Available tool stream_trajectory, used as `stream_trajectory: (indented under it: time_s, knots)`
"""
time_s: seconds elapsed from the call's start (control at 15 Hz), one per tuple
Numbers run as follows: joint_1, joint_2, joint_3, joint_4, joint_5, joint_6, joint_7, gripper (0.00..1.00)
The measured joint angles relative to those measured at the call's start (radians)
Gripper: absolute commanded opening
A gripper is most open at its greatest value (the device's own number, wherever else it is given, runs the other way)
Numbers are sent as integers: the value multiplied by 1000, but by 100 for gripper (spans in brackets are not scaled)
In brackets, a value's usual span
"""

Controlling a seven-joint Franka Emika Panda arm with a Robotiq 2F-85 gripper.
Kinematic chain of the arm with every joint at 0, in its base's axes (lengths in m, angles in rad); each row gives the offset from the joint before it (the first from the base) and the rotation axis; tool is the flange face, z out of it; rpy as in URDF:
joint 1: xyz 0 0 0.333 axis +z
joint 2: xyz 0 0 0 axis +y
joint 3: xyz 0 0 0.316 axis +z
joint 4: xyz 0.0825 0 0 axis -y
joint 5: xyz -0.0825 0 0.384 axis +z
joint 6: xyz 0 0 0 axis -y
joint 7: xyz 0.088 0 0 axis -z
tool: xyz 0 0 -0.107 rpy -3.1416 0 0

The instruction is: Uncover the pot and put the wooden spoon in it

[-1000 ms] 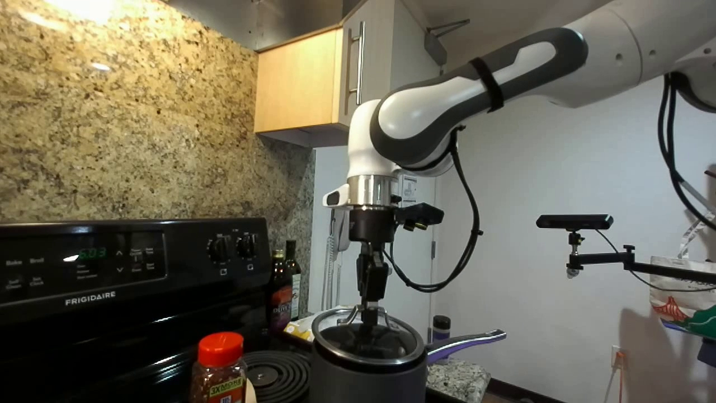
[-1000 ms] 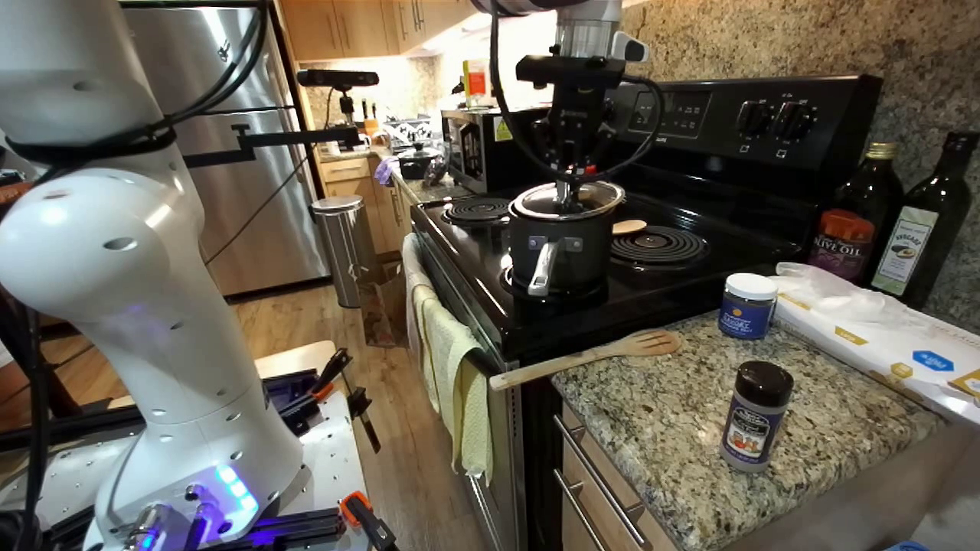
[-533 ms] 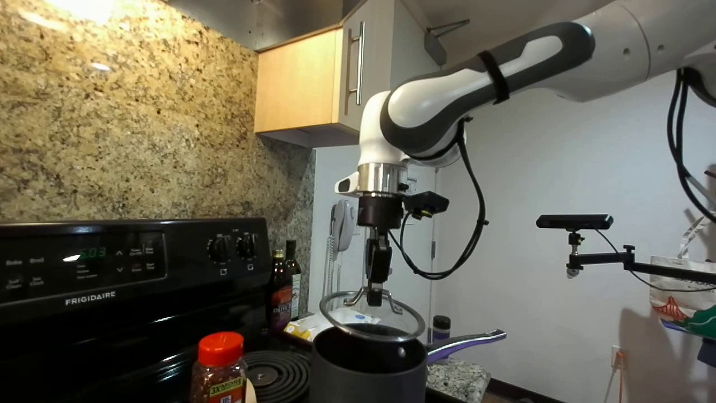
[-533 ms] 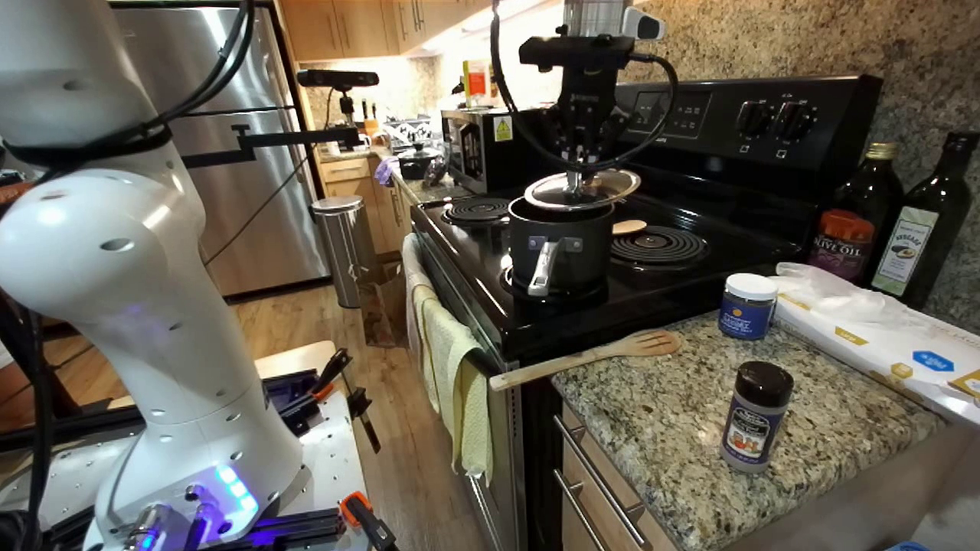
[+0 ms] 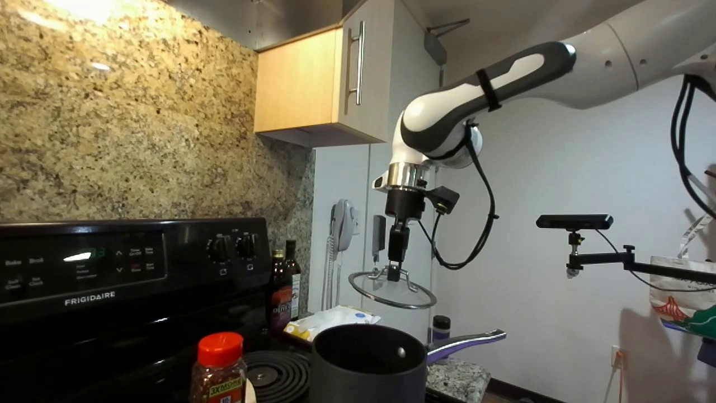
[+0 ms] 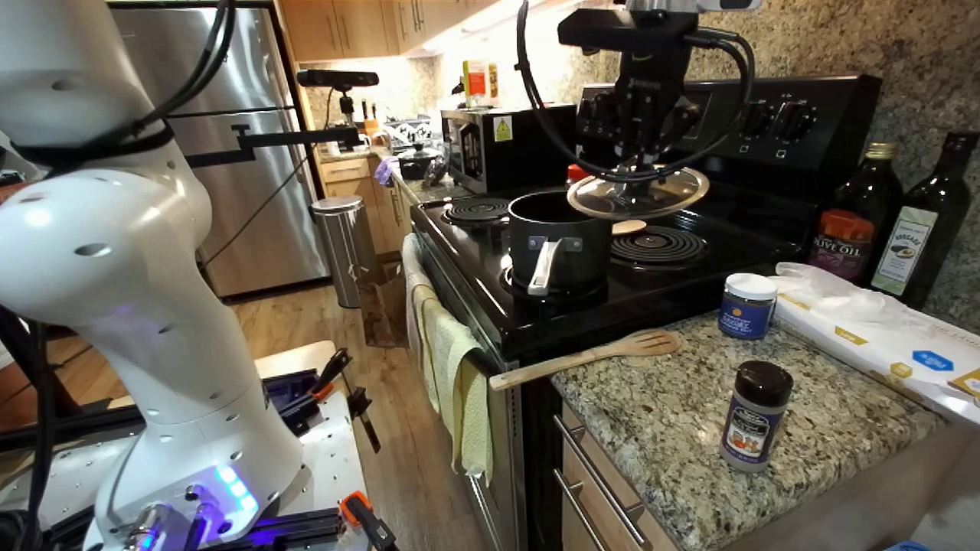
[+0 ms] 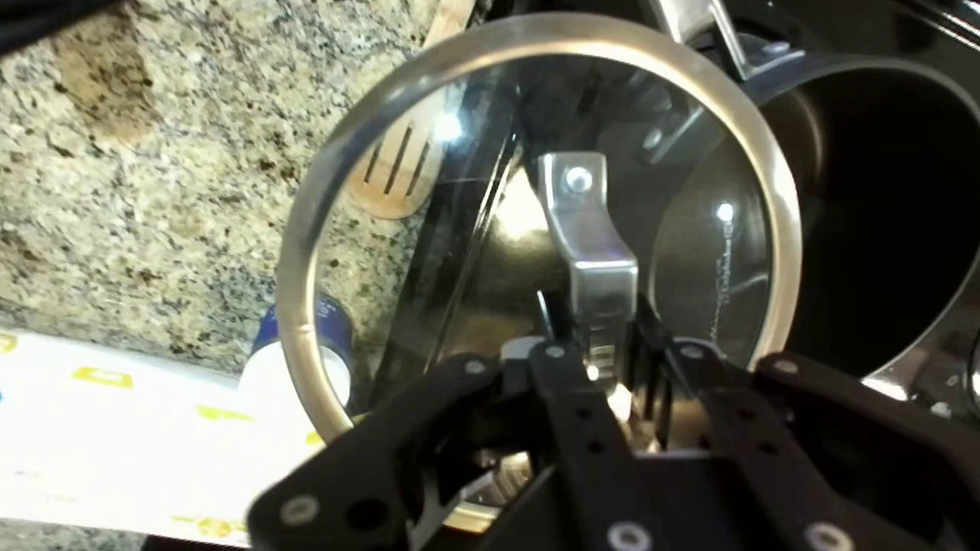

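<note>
Clearly, we have the gripper [image 7: 603, 337] pinched narrowly on the metal handle [image 7: 580, 222] of the glass lid [image 7: 494, 245], holding it tilted in the air. We find the pot [image 6: 583, 260] uncovered on the stove [image 6: 662, 293], and the slotted wooden spoon [image 6: 616, 349] lying on the counter [image 6: 651, 432], its slim end jutting past the edge.

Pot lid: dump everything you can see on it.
The lid is round, clear and glass-like, with a silvery metal-looking rim and an arched metallic handle showing a rivet. Light glints on it. It hangs tilted in midair, clear of the pot and mostly off to one side. The gripper clasps the handle; nothing else visibly touches the lid.
</note>
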Motion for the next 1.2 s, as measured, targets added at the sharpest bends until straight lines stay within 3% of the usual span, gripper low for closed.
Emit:
stream_trajectory:
  time_s: [0.47,1.2]
  knots:
    - [-68,113,-48,50,54,33,96,13]
    - [-141,397,-46,187,130,37,306,12]
